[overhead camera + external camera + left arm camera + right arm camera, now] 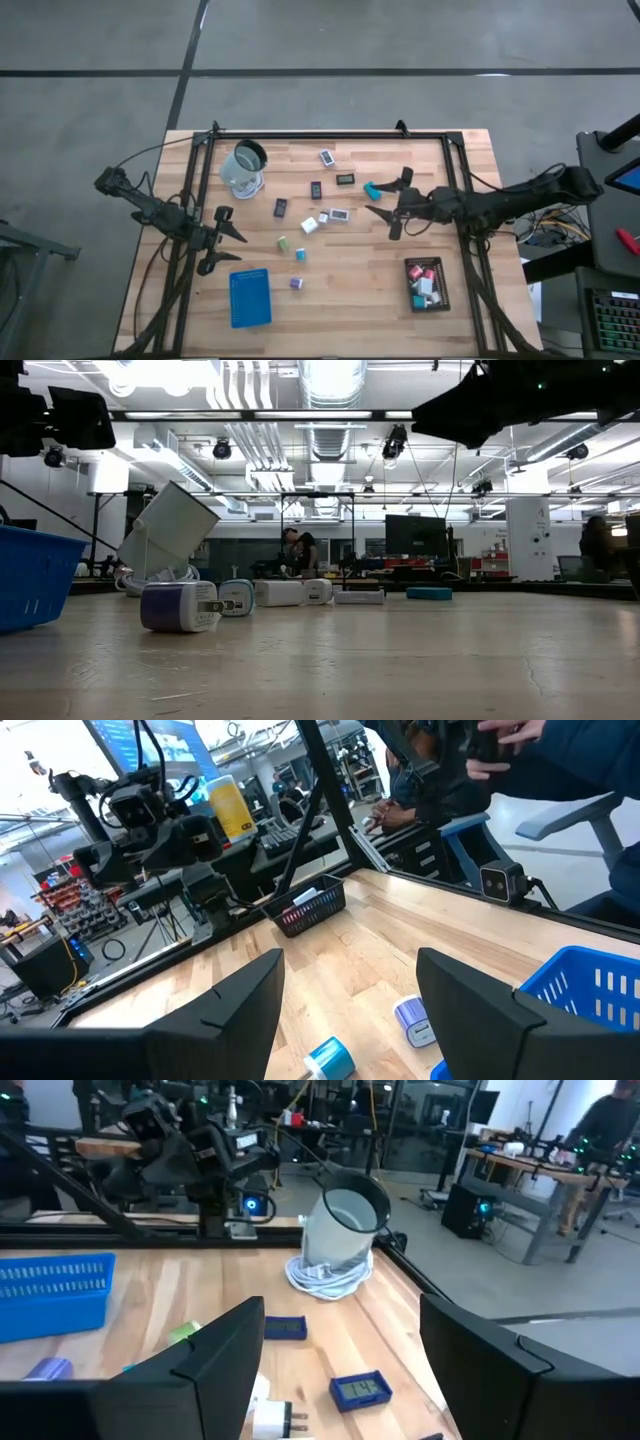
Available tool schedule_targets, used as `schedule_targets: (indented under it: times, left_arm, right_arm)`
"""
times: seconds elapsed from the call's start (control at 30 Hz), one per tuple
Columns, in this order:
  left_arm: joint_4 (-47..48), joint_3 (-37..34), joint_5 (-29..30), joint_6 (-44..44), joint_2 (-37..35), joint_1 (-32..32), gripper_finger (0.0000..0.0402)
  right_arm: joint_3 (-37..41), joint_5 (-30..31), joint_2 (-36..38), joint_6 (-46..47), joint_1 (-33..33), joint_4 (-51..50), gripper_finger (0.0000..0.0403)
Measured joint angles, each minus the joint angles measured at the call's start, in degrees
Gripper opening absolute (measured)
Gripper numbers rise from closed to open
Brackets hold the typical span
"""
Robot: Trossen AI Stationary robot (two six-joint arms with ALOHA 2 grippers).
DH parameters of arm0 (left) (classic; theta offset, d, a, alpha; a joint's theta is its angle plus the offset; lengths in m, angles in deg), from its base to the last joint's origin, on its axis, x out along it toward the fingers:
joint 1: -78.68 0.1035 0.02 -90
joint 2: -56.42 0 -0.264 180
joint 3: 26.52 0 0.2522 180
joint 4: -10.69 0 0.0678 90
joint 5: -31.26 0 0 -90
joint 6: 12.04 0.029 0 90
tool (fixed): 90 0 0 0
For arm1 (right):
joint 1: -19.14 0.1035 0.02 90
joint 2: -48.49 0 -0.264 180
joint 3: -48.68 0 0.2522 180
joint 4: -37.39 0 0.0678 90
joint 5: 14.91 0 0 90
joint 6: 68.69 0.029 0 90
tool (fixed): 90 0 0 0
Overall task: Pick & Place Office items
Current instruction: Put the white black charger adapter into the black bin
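- Judging by how things lie, the sorting is partly done: several office items (424,284) are already gathered in the black tray (441,300), right of the blue tray (249,297), which looks empty.
- About a dozen pieces are left loose on the table (350,290), scattered above and to the right of the blue tray, among them a purple block (296,283), a teal block (300,254), a white block (309,225) and flat dark rectangles (316,189).
- The left tool (226,245) is held just left of the blue tray's top edge, jaws spread wide, nothing gripped.
- The right tool (388,206) is held well up and right of the blue tray, beside a teal piece (372,189), jaws wide and empty.
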Motion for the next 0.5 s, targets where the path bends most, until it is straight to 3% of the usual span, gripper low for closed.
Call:
schedule_targets:
  times: [0.5]
  left_arm:
    - [0.0,0.0,0.0,0.0,0.0,0.0,0.0234]
  right_arm:
    - [-0.3,-0.1,-0.1,0.2,0.1,-0.1,0.0264]
